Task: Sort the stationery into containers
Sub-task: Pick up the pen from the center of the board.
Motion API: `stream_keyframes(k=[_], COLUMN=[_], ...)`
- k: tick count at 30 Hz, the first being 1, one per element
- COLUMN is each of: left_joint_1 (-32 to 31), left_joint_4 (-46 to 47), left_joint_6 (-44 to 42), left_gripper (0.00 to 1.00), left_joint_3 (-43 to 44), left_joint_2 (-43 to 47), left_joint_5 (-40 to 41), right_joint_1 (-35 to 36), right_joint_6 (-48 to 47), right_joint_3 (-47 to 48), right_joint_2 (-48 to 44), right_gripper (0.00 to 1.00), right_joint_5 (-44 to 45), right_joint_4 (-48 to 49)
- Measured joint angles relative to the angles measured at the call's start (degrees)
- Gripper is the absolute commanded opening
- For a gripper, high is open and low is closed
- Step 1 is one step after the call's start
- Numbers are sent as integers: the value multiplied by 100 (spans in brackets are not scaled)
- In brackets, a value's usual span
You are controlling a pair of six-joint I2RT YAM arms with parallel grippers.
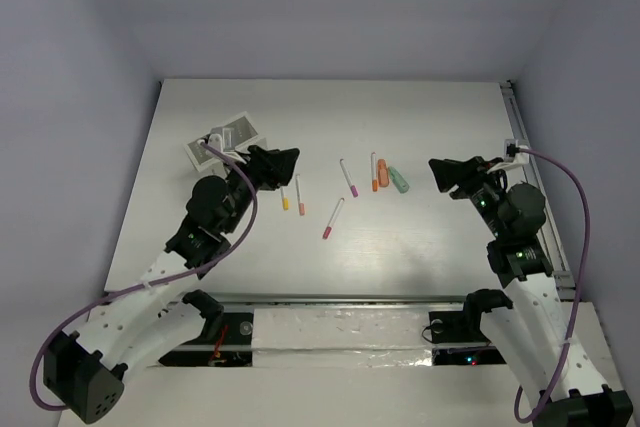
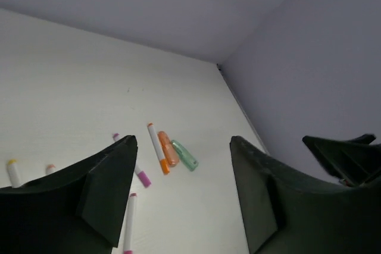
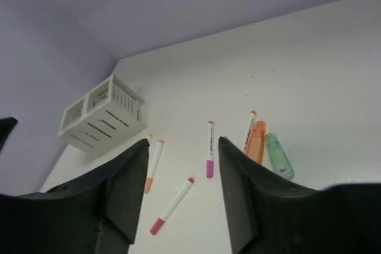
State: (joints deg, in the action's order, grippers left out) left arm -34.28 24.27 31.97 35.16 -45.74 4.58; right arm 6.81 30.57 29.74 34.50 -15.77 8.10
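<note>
Over at 10 o'clock on the table, the organiser box sat partly hidden behind the left arm. The thin pens lay loose mid-table, and the mint marker was just beside the orange marker, at its 3 o'clock. The left gripper and right gripper both gaped wide and held nothing.

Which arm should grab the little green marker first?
The right arm. The right tool is open, empty and close to the mint-green marker. The left tool is open too, but farther off, on the other side of the white pens.
</note>
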Motion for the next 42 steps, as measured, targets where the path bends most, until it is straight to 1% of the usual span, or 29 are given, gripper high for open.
stream_keyframes(k=[1,2,4,5,6,7,9,11,13,14,16,17,19,20,21,23,25,27,30,32,36,42], left_joint_1=[0,-2,0,0,0,4,4,-4,-24,-42,-127,-188,-273,-299,-313,-315,-304,-245,-76,55,201,271], left_joint_4=[-68,-85,2,39,33,-7,-195,-442,-612,-682,-780,-833,-981,-1060,-1161,-1263,-1311,-1322,-1333,-1344,-1401,-1550], left_joint_6=[74,168,361,391,389,393,339,350,391,426,455,461,466,474,490,509,511,498,442,385,256,131], left_gripper=[48,36,25,9,2,0,0,0,8,12,16,17,18,19,24,26,36,41,41,38,37,34], left_joint_3=[-4,-46,-291,-450,-590,-654,-616,-450,-284,-238,-212,-184,-57,42,162,391,518,608,820,1073,1521,1784], left_joint_2=[-7,-4,114,199,280,302,197,-74,-481,-728,-1156,-1416,-1974,-2249,-2505,-2951,-3185,-3327,-3567,-3849,-4481,-5195], left_joint_5=[76,210,424,485,549,605,763,992,1250,1403,1655,1775,1958,2026,2114,2251,2345,2382,2391,2393,2409,2391], right_joint_1=[0,0,0,0,0,0,0,0,0,0,0,0,0,0,0,0,0,0,0,0,0,0], right_joint_6=[28,70,103,120,131,155,195,210,227,227,225,221,223,205,208,199,184,181,181,181,181,181], right_joint_3=[0,0,7,9,9,9,9,9,9,9,9,9,9,9,9,9,9,9,9,9,9,9], right_joint_2=[0,-4,-4,-7,-9,-20,-39,-42,-37,-37,-37,-37,-26,-13,17,83,162,197,197,197,197,199], right_gripper=[49,38,25,12,8,5,5,8,9,12,16,21,25,29,31,36,37,37,38,38,39,39], right_joint_5=[42,81,153,188,210,234,258,280,345,387,442,448,442,439,424,372,297,234,155,103,24,-70], right_joint_4=[-15,-42,-125,-166,-190,-203,-212,-203,-214,-221,-216,-214,-210,-208,-208,-203,-210,-205,-181,-157,-129,-116])
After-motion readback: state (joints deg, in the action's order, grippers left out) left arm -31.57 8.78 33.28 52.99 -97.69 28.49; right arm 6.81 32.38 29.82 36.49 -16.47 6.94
